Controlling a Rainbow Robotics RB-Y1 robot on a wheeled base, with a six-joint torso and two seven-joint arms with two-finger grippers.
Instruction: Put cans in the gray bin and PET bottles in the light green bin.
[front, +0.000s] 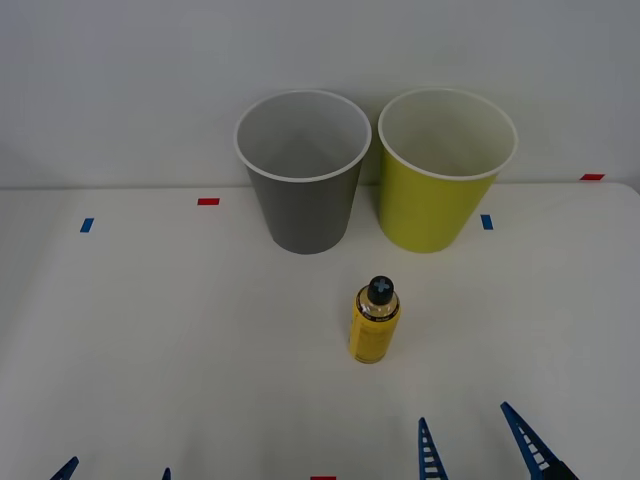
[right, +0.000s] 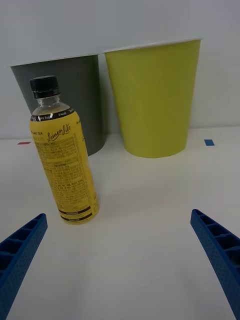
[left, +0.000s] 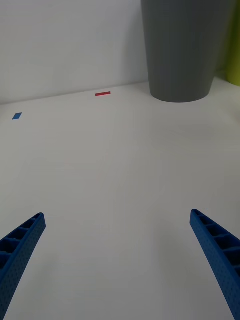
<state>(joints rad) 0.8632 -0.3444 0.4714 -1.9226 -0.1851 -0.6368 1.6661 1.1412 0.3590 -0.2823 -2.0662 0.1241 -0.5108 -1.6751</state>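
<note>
A small PET bottle (front: 374, 322) with a black cap and yellow label stands upright on the white table, in front of the two bins; it is also in the right wrist view as the PET bottle (right: 63, 159). The gray bin (front: 303, 172) stands at the back, with the light green bin (front: 441, 170) to its right. My right gripper (front: 472, 440) is open near the table's front edge, a little right of the bottle and short of it. My left gripper (front: 115, 470) is open at the front left, far from the bottle. In the left wrist view the gray bin (left: 185, 47) stands ahead.
Small red tape marks (front: 208, 201) and blue tape marks (front: 87, 225) lie on the white table (front: 180, 330). A pale wall rises right behind the bins. Wide bare table lies to the left of the bottle.
</note>
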